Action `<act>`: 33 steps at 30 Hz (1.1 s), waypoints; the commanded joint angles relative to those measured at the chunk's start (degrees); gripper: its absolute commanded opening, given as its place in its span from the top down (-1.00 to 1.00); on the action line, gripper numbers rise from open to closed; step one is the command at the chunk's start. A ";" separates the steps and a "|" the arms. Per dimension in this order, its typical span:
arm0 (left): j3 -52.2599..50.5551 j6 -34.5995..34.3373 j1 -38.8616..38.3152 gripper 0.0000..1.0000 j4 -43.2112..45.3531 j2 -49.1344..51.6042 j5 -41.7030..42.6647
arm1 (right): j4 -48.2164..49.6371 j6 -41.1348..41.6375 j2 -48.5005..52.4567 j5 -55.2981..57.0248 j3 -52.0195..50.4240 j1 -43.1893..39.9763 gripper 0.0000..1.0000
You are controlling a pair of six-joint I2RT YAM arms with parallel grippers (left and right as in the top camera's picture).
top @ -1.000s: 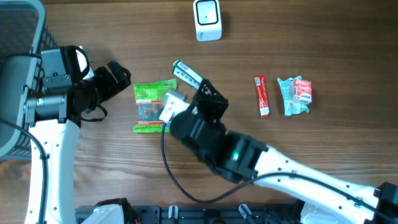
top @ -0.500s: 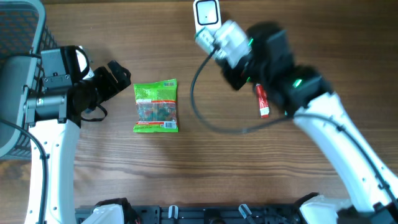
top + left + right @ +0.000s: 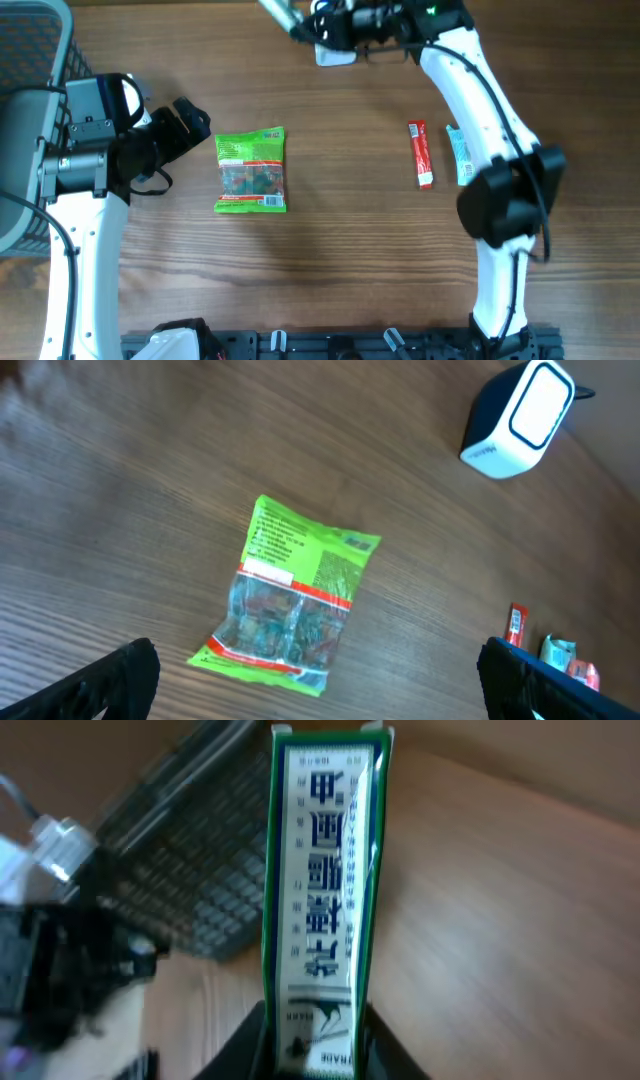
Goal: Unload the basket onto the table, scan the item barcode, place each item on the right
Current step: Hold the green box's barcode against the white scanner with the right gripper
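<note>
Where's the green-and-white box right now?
The green-and-white box is at the overhead view's top edge, clamped in the right gripper, just left of the white scanner.

The overhead view is bright and even. The light seems to come from above, and the shadows on the wooden table (image 3: 350,260) are faint and soft. Near the top edge, the end of the right arm (image 3: 480,100) looks a little smeared. In the left wrist view the green packet (image 3: 290,600) in the middle is sharp, but the upper left corner is hazy. The dark fingers (image 3: 112,685) of the left gripper (image 3: 318,665) are out of focus. The white face of the scanner (image 3: 530,410) carries a light glare. The right wrist view is soft overall, with a warm tone. There the box (image 3: 322,910) is readable but not crisp, and the basket (image 3: 195,840) behind it is blurred.
</note>
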 commanded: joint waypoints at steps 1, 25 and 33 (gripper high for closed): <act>0.70 0.50 0.33 -1.00 0.15 0.02 -0.28 | 21.07 28.09 8.04 -18.38 1.18 -3.93 0.92; 0.70 0.50 0.33 -1.00 0.15 0.02 -0.28 | 34.77 48.63 26.49 -3.28 0.55 -9.68 0.91; 0.70 0.50 0.31 -1.00 0.13 0.02 -0.28 | 33.90 48.85 26.49 -2.51 0.55 -9.68 0.91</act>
